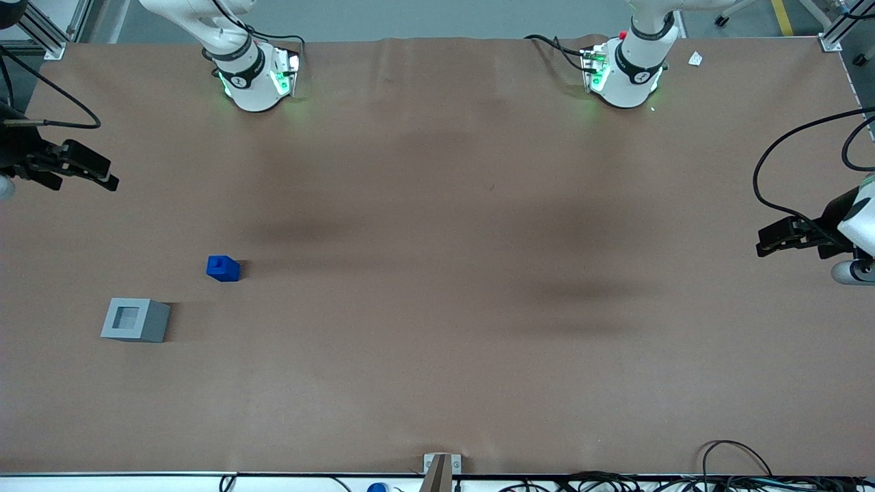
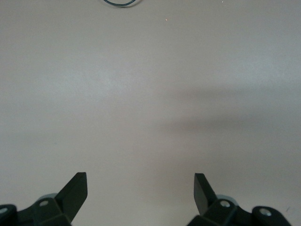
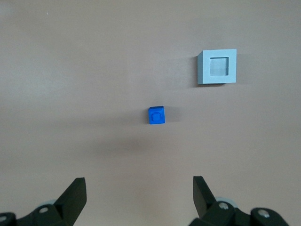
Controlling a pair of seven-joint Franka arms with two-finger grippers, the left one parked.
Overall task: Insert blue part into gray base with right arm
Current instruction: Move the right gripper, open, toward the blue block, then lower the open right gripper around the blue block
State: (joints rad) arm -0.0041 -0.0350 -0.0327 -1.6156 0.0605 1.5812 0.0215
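Note:
The blue part [image 1: 223, 268] [image 3: 156, 115] stands upright on the brown table, its stud facing up. The gray base [image 1: 135, 320] [image 3: 217, 67] sits apart from it, nearer to the front camera and closer to the working arm's end, with its square socket empty. My right gripper [image 1: 102, 179] [image 3: 138, 188] hovers high over the table's working-arm end, farther from the front camera than both blocks. It is open, with nothing between its black fingers [image 3: 75, 193].
The two arm bases [image 1: 256, 78] [image 1: 625, 75] stand at the table's back edge. A metal bracket [image 1: 441, 468] and loose cables [image 1: 738, 465] lie along the front edge. A small white scrap [image 1: 695, 59] lies near the parked arm's base.

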